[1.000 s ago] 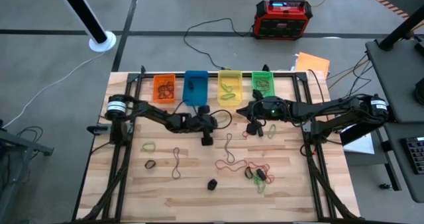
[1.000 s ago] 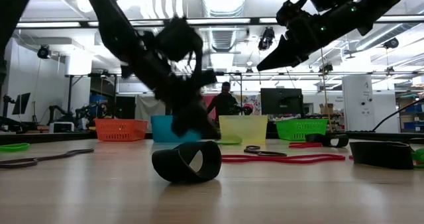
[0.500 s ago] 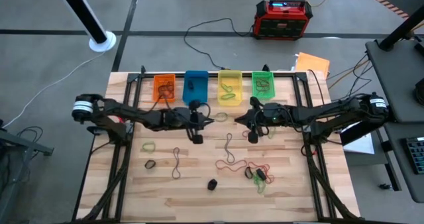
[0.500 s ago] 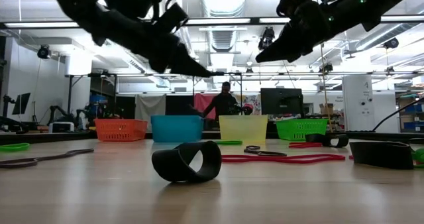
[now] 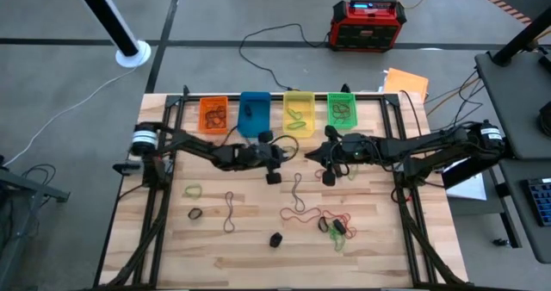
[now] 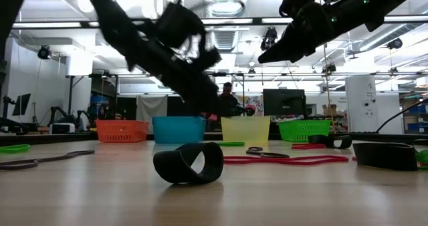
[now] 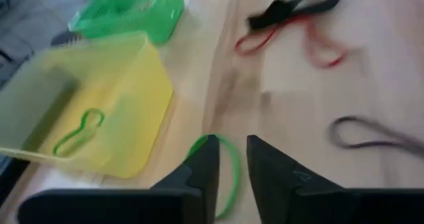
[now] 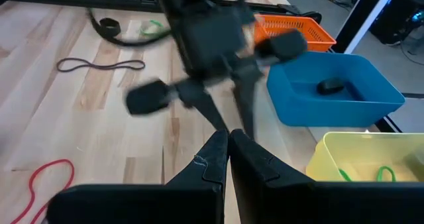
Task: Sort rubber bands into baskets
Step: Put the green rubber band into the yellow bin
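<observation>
Both tools raised over the bench (image 5: pixel 215 239), just in front of the basket row.

Landmark: yellow basket (image 5: pixel 298 112). Left tool (image 7: pixel 228 164) sits in front of it, toward the blue basket (image 5: pixel 253 112); fingers a narrow gap apart, nothing between them, with a green rubber band (image 7: pixel 225 168) flat on the bench directly beneath. Right tool (image 8: pixel 228 141) is in front of the yellow basket, toward the green basket (image 5: pixel 341 108); fingers together, empty. Orange basket (image 5: pixel 213 113) ends the row beyond the blue one. Green bands lie inside the yellow basket (image 7: pixel 78 132). Red band (image 5: pixel 297 212), black band (image 5: pixel 275 238) and other loose bands are scattered well in front of the yellow basket.
</observation>
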Robot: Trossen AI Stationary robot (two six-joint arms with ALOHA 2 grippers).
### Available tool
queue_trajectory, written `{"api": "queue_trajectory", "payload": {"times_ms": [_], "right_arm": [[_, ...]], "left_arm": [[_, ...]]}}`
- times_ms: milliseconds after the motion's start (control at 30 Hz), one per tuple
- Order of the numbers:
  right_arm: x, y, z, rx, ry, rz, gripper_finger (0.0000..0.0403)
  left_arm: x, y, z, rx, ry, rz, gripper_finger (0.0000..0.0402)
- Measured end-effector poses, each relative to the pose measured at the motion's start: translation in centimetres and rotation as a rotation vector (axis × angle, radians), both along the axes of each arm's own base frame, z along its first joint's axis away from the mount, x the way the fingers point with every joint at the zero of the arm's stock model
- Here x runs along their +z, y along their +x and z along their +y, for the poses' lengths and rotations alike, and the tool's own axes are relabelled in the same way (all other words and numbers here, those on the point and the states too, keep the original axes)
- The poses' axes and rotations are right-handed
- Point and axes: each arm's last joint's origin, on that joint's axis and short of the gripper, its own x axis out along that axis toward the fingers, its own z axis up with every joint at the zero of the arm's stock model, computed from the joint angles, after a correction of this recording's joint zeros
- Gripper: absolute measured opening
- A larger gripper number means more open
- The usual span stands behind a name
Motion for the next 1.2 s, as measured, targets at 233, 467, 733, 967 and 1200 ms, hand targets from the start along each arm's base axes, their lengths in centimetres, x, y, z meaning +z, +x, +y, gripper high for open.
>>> {"api": "queue_trajectory", "payload": {"times_ms": [233,467,733,967,1200], "right_arm": [[-0.1,0.0,0.0,0.000,0.000,0.008,0.0009],[-0.1,-0.1,0.0,0.000,0.000,0.009,0.0009],[-0.1,-0.1,0.0,-0.001,0.004,0.009,0.0009],[-0.1,0.0,0.0,-0.006,0.016,0.002,0.0009],[-0.1,0.0,0.0,-0.010,0.026,-0.001,0.0009]], "left_arm": [[-1.7,1.6,1.5,0.035,-0.005,0.087,0.0129],[-3.0,1.5,1.1,-0.062,-0.067,0.160,0.0148],[-3.2,1.1,1.7,-0.006,-0.118,0.176,0.0143],[-3.5,0.9,2.2,0.005,-0.136,0.205,0.0074],[-3.6,0.8,2.2,-0.019,-0.144,0.225,0.0005]]}}
